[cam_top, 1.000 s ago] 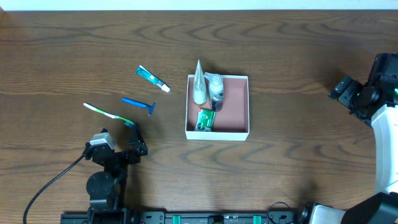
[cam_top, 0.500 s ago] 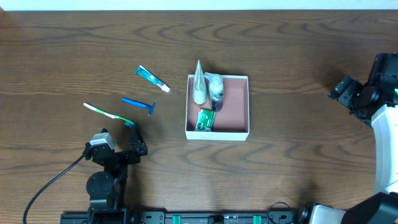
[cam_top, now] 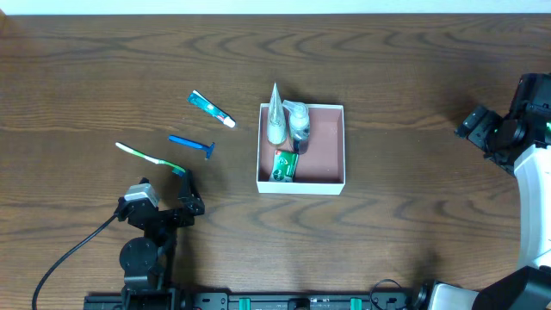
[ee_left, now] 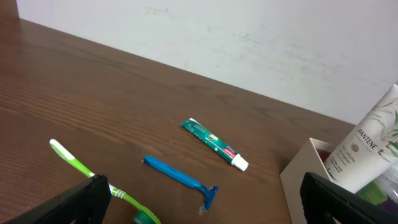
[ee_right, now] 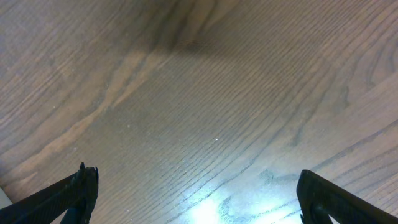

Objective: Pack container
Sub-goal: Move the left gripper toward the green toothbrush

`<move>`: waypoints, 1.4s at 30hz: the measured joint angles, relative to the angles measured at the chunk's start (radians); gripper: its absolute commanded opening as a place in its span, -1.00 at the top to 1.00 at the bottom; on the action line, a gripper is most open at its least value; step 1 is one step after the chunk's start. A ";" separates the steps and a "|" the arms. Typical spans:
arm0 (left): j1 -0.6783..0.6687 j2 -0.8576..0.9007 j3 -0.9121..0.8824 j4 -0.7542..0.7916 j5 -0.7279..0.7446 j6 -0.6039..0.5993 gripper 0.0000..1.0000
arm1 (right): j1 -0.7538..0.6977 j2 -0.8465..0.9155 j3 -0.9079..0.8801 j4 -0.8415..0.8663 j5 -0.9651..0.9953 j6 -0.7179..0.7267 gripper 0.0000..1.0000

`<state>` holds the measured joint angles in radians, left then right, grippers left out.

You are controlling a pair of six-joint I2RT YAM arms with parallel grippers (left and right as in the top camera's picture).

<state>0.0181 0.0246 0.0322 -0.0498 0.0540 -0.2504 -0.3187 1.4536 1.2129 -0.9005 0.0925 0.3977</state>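
Overhead: left pincer (cam_top: pixel 168 196), right pincer (cam_top: pixel 479 131) apart; container (cam_top: pixel 327 146) holds tube (cam_top: pixel 275 119), bottle (cam_top: pixel 299 121) (overlapping, edges unclear).

L wrist view: container (ee_left: pixel 298 179) cut off at btm-right corner, tube (ee_left: pixel 367 146) clipped at right, toothbrush (ee_left: pixel 74 161) head runs off btm edge. Overhead: green packet (cam_top: pixel 285 165) print too small to read; right arm (cam_top: pixel 532 176) runs off frame.

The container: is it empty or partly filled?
Partly filled: the container holds a white tube, a bottle and a green packet.
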 measured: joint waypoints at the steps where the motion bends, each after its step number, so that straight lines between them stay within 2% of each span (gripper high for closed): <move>1: 0.000 0.000 0.000 0.000 0.000 0.000 -0.96 | 0.000 0.000 0.000 0.000 0.000 0.000 -0.99; 17: 0.000 0.000 0.000 0.005 0.061 -0.005 -0.96 | 0.000 0.000 0.000 0.000 0.000 0.000 -0.99; 23: 0.000 0.078 0.084 -0.067 0.078 -0.024 -0.96 | 0.000 0.000 0.000 0.000 -0.003 0.000 -0.98; 28: 0.000 0.309 0.315 -0.174 0.078 -0.034 -0.96 | 0.000 0.000 0.000 0.000 -0.007 0.000 -0.98; 35: 0.000 0.806 0.678 -0.420 0.079 -0.034 -0.96 | 0.000 0.000 0.000 0.000 -0.007 0.000 -0.99; 39: 0.000 1.044 0.780 -0.428 0.079 -0.032 -0.96 | 0.000 0.000 0.000 -0.001 -0.008 0.000 -0.98; 42: 0.000 1.157 0.788 -0.427 0.082 -0.031 -0.96 | 0.000 0.000 0.000 -0.001 -0.008 0.000 -0.99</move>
<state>0.0181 1.1820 0.8200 -0.4770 0.1356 -0.2817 -0.3187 1.4536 1.2133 -0.9012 0.0849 0.3977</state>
